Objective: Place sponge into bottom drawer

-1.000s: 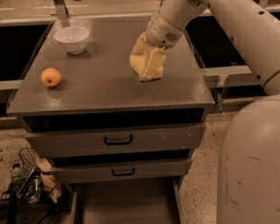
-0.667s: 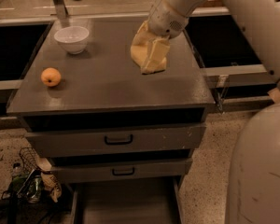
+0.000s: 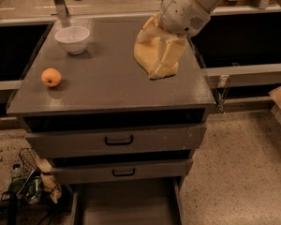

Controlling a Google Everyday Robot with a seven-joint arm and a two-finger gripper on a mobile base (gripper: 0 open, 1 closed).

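My gripper [image 3: 160,50] hangs over the right part of the grey cabinet top [image 3: 103,86] and is shut on the pale yellow sponge [image 3: 146,54]. The sponge is lifted clear of the top, with its shadow below it. One finger [image 3: 166,55] crosses the front of the sponge. The bottom drawer [image 3: 126,203] is pulled open at the lower edge of the view, a shallow grey tray with nothing showing on its floor. It lies well below and a little left of the gripper.
A white bowl [image 3: 72,39] stands at the back left of the top and an orange fruit [image 3: 51,77] at the left. Two upper drawers [image 3: 114,142] with black handles are shut. A wire basket with clutter [image 3: 30,179] sits on the floor at left.
The gripper has lifted the sponge off the cabinet top and carried it up; the arm has swung higher in the view.
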